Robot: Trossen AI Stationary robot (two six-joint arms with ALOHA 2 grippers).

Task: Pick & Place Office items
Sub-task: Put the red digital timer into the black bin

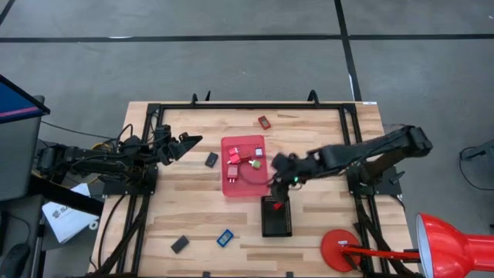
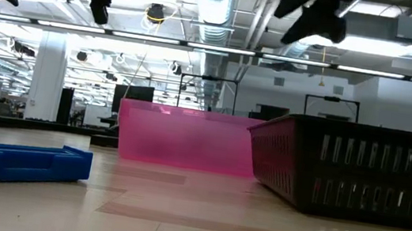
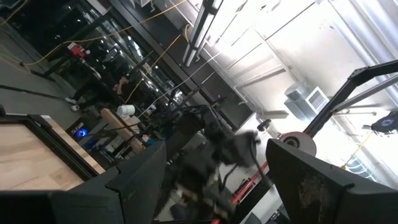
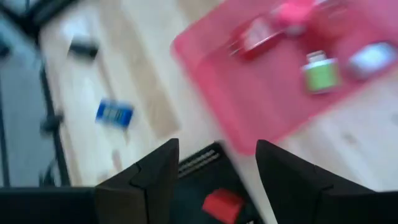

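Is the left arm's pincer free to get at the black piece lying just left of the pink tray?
Probably yes: the open left pincer hangs just beside the black piece, with bare tabletop between them.

The tabletop (image 1: 324,224) is pale wood with fine plank lines. On it lies a translucent pink-red tray (image 1: 241,185) holding red pieces (image 1: 234,152), one green piece (image 1: 255,164) and one silvery-white piece (image 1: 258,151). The square tray (image 1: 275,220) is black with a grid pattern and carries a single red piece (image 1: 276,205). Loose items include a blue piece (image 1: 225,238), two black pieces (image 1: 180,244) and another red piece (image 1: 264,121). Both arms are dark; a red lamp (image 1: 455,243) stands at the corner.
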